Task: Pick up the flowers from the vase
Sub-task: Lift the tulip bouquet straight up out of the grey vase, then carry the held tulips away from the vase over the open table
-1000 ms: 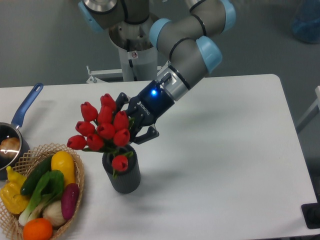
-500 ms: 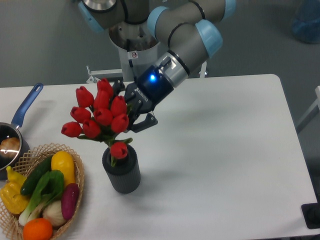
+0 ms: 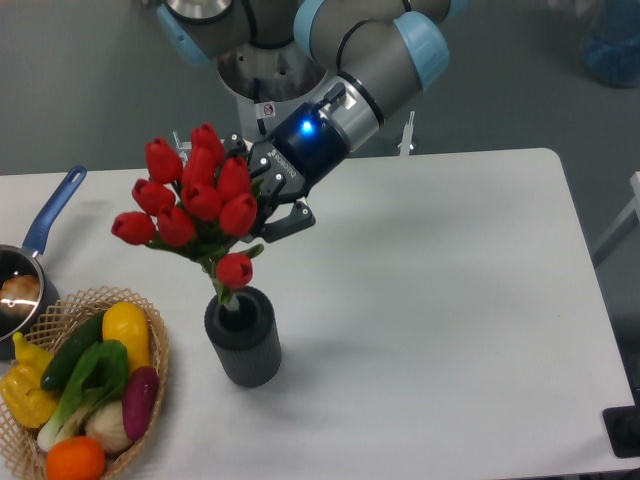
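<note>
**Tulips Up Over the Vase**

Flowers are sitting up high in the only camera view, a bunch of red tulip buds with green stems. The gripper is reaching in from the right and its black fingers are closing around the bunch, just behind the buds. It is gripping the flowers. A blue light is glowing on the gripper's body, and the grey and light blue arm is going up and to the right from it.

The vase is standing upright on the white table, right under the bunch. It is dark grey with ribbed sides. The green stem ends are dipping into its round mouth. One red bud is hanging lower than the others, just above the rim.

At the near left corner a wicker basket is holding vegetables, yellow, green, purple and orange ones. Farther left, at the edge of the picture, a metal saucepan with a blue handle is sitting on the table, touching the basket or very near it.
</note>
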`<state>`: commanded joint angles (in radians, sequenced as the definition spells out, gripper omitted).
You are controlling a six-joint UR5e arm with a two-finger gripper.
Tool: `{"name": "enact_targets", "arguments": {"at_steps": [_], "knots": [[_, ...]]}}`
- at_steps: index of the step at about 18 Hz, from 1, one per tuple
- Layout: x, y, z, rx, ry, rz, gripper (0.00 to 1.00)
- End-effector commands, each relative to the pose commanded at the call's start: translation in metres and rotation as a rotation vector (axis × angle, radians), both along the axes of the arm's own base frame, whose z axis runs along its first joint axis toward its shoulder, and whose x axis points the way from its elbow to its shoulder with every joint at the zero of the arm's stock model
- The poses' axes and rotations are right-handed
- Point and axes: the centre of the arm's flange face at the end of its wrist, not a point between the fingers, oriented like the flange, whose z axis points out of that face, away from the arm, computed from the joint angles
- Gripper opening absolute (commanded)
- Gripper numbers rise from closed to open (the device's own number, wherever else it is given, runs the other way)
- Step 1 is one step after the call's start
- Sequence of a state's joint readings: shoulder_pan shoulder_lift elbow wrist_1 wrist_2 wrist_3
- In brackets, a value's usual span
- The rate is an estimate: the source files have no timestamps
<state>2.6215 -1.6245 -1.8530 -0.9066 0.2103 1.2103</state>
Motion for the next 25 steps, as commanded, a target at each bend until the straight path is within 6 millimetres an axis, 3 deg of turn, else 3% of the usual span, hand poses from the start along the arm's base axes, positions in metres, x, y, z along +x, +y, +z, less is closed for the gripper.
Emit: {"name": "enact_targets", "arguments": {"at_steps": [10, 14, 19, 25], "knots": [[-0.005, -0.027, 0.034, 0.063, -0.012, 0.041, 0.43], [-0.025, -0.046, 0.031, 0.049, -0.010, 0.100, 0.43], [-0.068, -0.084, 0.027, 0.027, 0.002, 0.216, 0.43], [-0.107, -0.117, 0.007, -0.136, 0.066, 0.357, 0.43]]}}
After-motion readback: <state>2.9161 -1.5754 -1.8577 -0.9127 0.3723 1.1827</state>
